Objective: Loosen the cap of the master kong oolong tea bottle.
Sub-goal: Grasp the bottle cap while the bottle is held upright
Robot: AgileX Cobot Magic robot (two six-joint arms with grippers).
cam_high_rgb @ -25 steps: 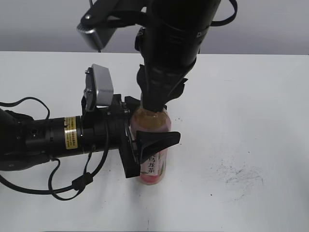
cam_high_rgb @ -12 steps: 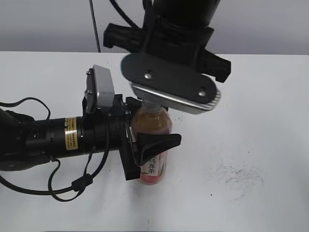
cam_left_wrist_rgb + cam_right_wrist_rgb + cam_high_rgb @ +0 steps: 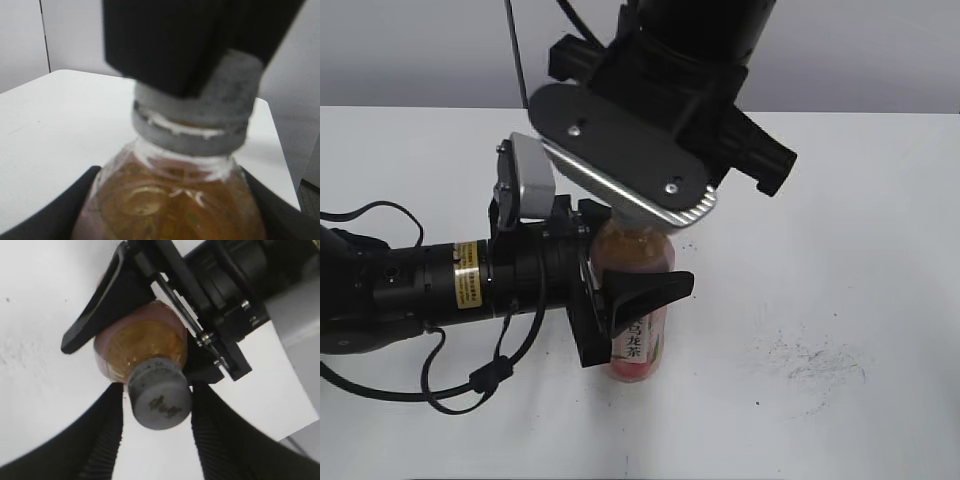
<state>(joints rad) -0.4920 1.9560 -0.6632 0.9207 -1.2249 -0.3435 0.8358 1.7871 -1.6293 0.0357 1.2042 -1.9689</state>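
The master kong oolong tea bottle [image 3: 638,345] stands upright on the white table, amber tea above a pink label. My left gripper [image 3: 642,262] comes in level from the left and is shut on the bottle's body; its black fingers [image 3: 65,212] press both sides. My right gripper [image 3: 156,389] hangs straight down over the neck, with the grey cap [image 3: 161,402] between its ribbed fingers [image 3: 105,435]. A strip of white shows between the cap and one finger, so the jaws stand open around it. In the exterior view the right wrist plate [image 3: 620,150] hides the cap.
The white table [image 3: 840,240] has dark scuff marks [image 3: 815,362] to the right of the bottle. The left arm's cables [image 3: 470,385] loop over the near left part of the table. A grey wall runs behind the far edge.
The right wrist has turned about the bottle's neck, swinging its silver plate round. Its fingers have parted from the cap. The bottle and left gripper have stayed put.
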